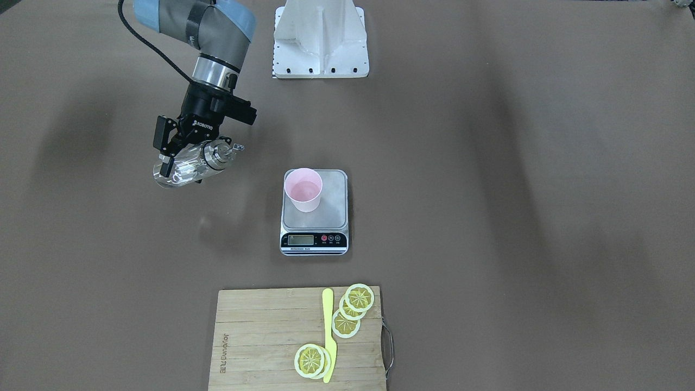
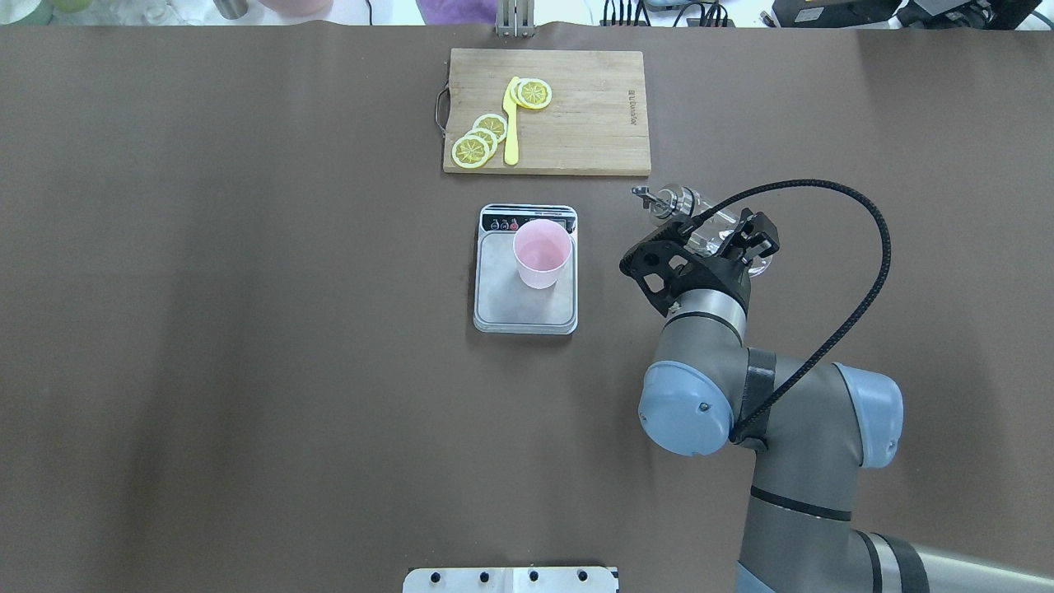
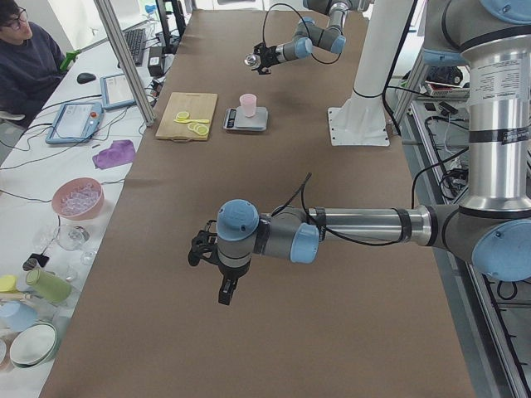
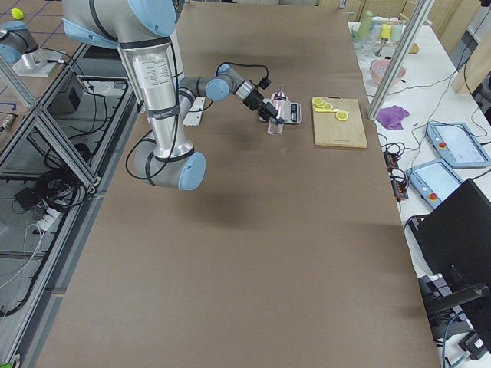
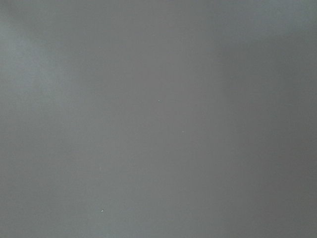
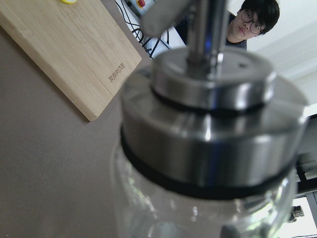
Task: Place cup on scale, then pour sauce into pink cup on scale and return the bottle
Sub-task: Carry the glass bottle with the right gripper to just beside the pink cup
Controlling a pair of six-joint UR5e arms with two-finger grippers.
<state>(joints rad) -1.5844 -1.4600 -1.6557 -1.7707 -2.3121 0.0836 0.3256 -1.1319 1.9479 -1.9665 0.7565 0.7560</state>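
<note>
The pale pink cup (image 1: pixel 303 189) stands upright on the back left of the scale's steel plate (image 1: pixel 332 209); both also show in the overhead view, the cup (image 2: pixel 542 254) on the scale (image 2: pixel 525 309). My right gripper (image 1: pixel 178 162) is shut on the clear glass bottle (image 1: pixel 190 165), held tilted above the table, apart from the scale, its metal spout towards the cup. The bottle (image 2: pixel 698 221) shows in the overhead view, and its cap (image 6: pixel 213 124) fills the right wrist view. My left gripper (image 3: pixel 225 288) hangs over bare table far from the scale; I cannot tell whether it is open or shut.
A bamboo cutting board (image 1: pixel 260 336) with lemon slices (image 1: pixel 353 309) and a yellow knife (image 1: pixel 328 336) lies beyond the scale. The white robot base mount (image 1: pixel 320 49) stands at the table's near edge. An operator (image 3: pixel 25 50) sits at the side bench.
</note>
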